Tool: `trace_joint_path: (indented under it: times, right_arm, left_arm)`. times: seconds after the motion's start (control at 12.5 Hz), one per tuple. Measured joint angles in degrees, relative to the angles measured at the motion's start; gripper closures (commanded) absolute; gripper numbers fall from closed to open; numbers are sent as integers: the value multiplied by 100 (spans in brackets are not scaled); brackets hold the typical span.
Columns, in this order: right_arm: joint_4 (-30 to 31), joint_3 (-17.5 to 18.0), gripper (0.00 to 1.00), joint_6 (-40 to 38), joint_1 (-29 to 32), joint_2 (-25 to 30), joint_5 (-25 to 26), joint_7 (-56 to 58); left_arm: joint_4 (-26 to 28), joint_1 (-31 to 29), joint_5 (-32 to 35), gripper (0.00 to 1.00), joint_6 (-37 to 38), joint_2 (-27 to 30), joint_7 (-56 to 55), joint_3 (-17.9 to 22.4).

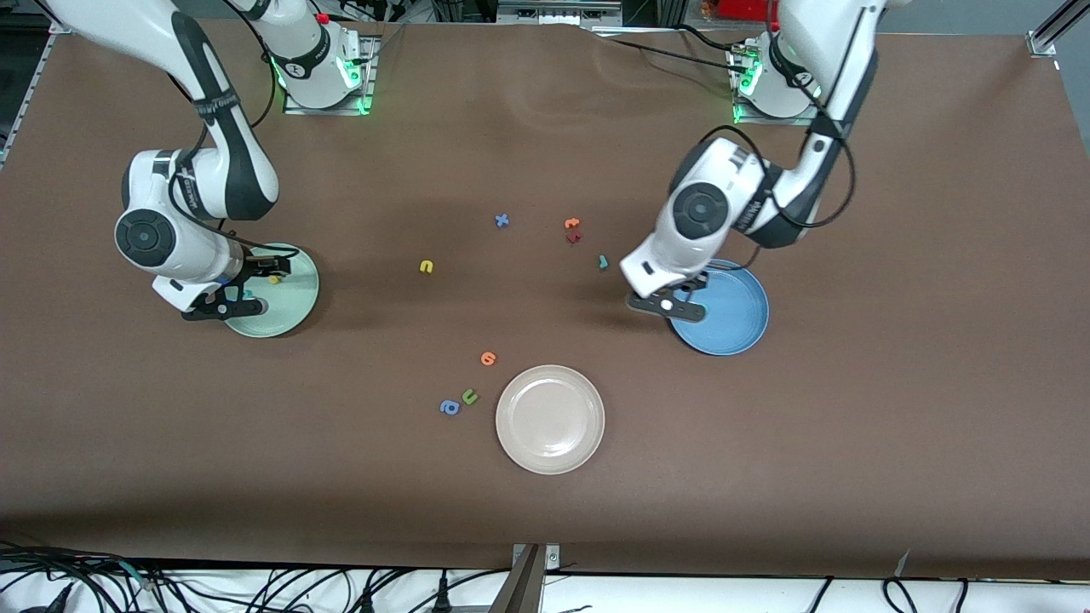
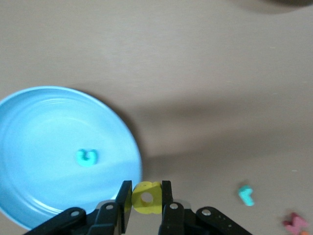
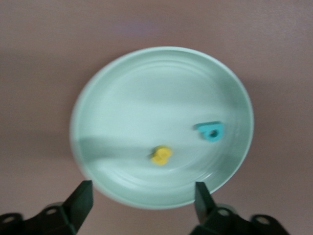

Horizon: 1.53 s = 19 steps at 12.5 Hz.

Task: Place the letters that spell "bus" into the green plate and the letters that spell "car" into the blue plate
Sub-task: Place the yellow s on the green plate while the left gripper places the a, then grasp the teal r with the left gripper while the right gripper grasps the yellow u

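Pinched between the left gripper's [image 2: 146, 203] fingers is the yellow "a" [image 2: 146, 197], hanging over the rim of the blue plate [image 1: 739, 328], where the teal "c" [image 2: 87, 157] already lies. From my seat the worry is plain: the letter sits right above the plate's edge, so if I let go here it may strike the rim and bounce onto the table instead of landing inside; I'd judge it wants carrying further over the plate's middle first.

Over the green plate [image 1: 289, 308] the right gripper [image 3: 142, 200] stands spread wide with nothing in it, and the yellow "s" [image 3: 160, 155] and teal "b" [image 3: 212, 131] lie in the plate below. The yellow "u" [image 1: 427, 266] still lies on the open table toward the middle, and the thin teal "r" [image 1: 603, 262] lies near the blue plate. A mix-up is the other risk (the green "u" [image 1: 470, 396] and blue "a" [image 1: 449, 408] beside the cream-white plate [image 1: 550, 419] are easy to grab by mistake).

Underfoot is a matte brown table covering [image 1: 894, 443], wrinkled a little between the bases; cables [image 1: 255, 587] trail along the edge nearest the front camera.
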State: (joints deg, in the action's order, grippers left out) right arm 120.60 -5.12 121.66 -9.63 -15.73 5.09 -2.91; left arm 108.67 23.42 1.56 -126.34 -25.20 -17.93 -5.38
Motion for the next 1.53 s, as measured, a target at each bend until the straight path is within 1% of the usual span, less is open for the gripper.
trace_joint_path:
  times: [0.08,0.24,0.32,0.4,0.48,0.56,0.64,0.88,0.96,1.04,1.12,1.2,1.28,1.36,1.44,1.53]
  right_arm:
    - [-187,289,2,-339,-18,103,-93,-455]
    - [-379,904,2,-566,-60,186,-231,-1515]
    - [-381,1182,2,-532,-84,164,-289,-2063]
    - [-379,1435,2,-427,-114,101,-315,-2587]
    - [-374,1680,2,-251,-144,-3,-318,-3050]
    - [-365,1865,2,-35,-206,-138,-318,-3370]
    - [-347,1952,2,199,-313,-295,-318,-3554]
    - [-252,1971,2,839,-476,-799,-317,-3656]
    - [-215,1972,3,993,-508,-927,-316,-3651]
    - [-194,1972,4,1095,-542,-1016,-314,-3643]
    - [-189,1972,8,1160,-563,-1070,-314,-3637]
    - [-178,1973,15,1237,-573,-1101,-313,-3632]
    - [-150,1973,19,1332,-575,-1128,-313,-3621]
    - [-116,1972,27,1409,-576,-1162,-313,-3605]
    - [-77,1972,28,1452,-576,-1193,-312,-3557]
    - [-44,1972,28,1484,-576,-1212,-312,-3491]
  left_arm:
    - [76,-97,26,83,2,-11,72,0]
    - [215,-197,301,82,2,-28,88,-1]
    - [256,-222,376,69,2,-31,88,-1]
    - [278,-235,416,12,2,-46,90,-1]
    - [282,-237,420,0,2,-73,91,-2]
    - [282,-236,420,0,1,-94,91,-4]
    - [281,-236,420,0,-1,-97,87,-9]
    - [240,-232,420,0,17,-69,-50,-74]
    - [226,-232,419,0,69,-48,-268,-147]
    - [220,-236,419,0,100,-25,-685,-306]
    - [216,-229,419,0,109,-6,-1282,-531]
    - [213,-211,419,0,109,-1,-1829,-762]
    - [213,-176,419,0,97,-4,-2192,-958]
    - [222,-146,419,0,-8,-16,-2358,-1113]
    - [249,-136,419,1,-256,-61,-2426,-1245]
    - [270,-117,419,3,-555,-153,-2443,-1327]
